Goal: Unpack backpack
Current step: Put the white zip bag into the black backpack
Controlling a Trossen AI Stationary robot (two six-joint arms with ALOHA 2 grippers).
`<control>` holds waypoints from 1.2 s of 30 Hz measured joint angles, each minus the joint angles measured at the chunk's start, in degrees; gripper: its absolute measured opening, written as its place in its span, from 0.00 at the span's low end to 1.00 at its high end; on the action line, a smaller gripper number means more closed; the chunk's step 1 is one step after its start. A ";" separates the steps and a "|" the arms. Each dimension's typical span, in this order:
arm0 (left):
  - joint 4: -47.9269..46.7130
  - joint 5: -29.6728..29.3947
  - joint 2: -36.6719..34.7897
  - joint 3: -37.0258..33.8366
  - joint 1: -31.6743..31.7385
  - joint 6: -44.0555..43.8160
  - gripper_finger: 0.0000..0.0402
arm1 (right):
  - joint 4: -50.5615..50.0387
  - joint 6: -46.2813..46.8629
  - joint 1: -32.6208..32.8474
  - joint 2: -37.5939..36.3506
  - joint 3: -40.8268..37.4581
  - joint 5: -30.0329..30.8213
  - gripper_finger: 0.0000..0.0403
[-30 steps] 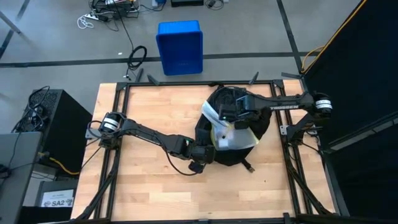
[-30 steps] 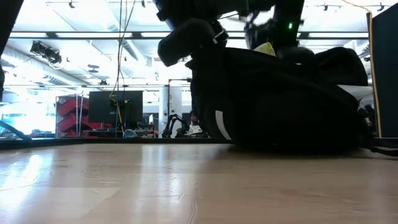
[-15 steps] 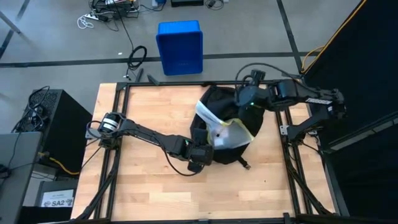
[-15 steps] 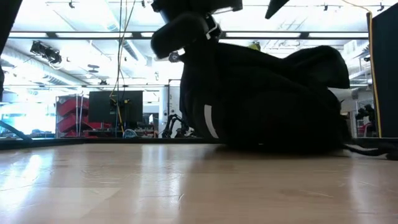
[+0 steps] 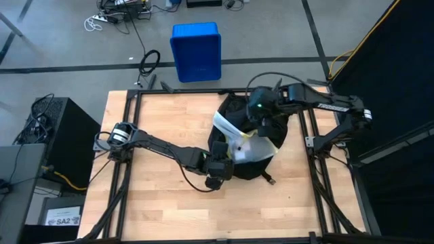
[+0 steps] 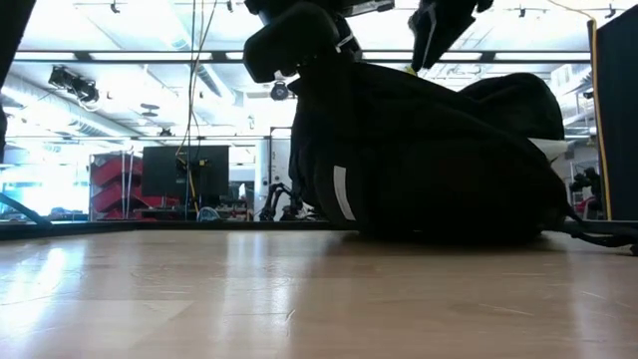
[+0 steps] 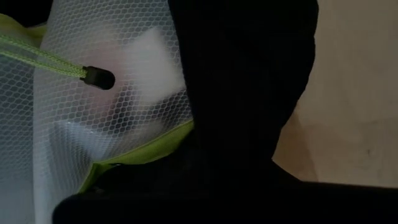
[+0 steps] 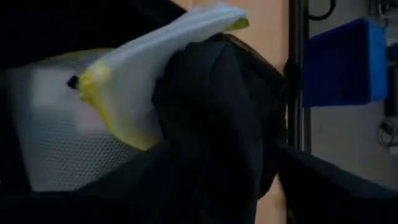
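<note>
The black backpack (image 5: 247, 139) lies on its side on the wooden table, right of the middle, its mouth gaping upward. A white mesh pouch with lime-yellow trim (image 5: 249, 148) shows inside the mouth, and a white flap (image 5: 226, 125) sticks out at the mouth's left rim. My left gripper (image 5: 218, 171) is shut on the backpack at its near left side. My right gripper (image 5: 260, 116) hangs open above the far part of the mouth, tilted down, with nothing seen between its fingers. The low view shows the backpack (image 6: 429, 160) resting on its broad side. My left gripper holds the black fabric at the near left rim of the backpack's mouth (image 7: 242, 93), coming from the table's left and slanting down. The fabric and the gripper itself hide the fingers, so the kind of hold cannot be told. The backpack's underside stays on the table.
A blue plastic bin (image 5: 196, 51) stands on the floor beyond the table's far edge. Bare wood (image 5: 156, 203) lies to the left of and in front of the backpack. A black strap end (image 5: 270, 179) trails from the backpack's near side. Black frame rails (image 5: 319, 183) border the table.
My right gripper has risen out of the backpack's mouth and gone toward the far edge, tipping more steeply down. The backpack has shifted a little toward the table's left, and the white flap at its left rim stands out farther.
</note>
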 joint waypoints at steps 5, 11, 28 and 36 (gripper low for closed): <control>-0.09 0.69 0.09 0.00 -0.08 -0.02 0.00 | -2.30 0.03 -2.53 5.07 0.03 1.06 0.93; -0.15 1.68 0.09 0.00 -0.09 -0.52 0.00 | -5.99 0.39 -4.88 12.00 0.02 -4.30 0.96; -0.91 1.84 0.11 0.00 -0.55 -0.75 0.00 | -3.84 -4.71 -12.82 24.84 0.05 -0.61 0.16; -5.60 1.86 0.13 0.04 -0.56 -3.76 0.00 | -2.35 -3.57 -10.37 18.13 0.00 7.43 0.01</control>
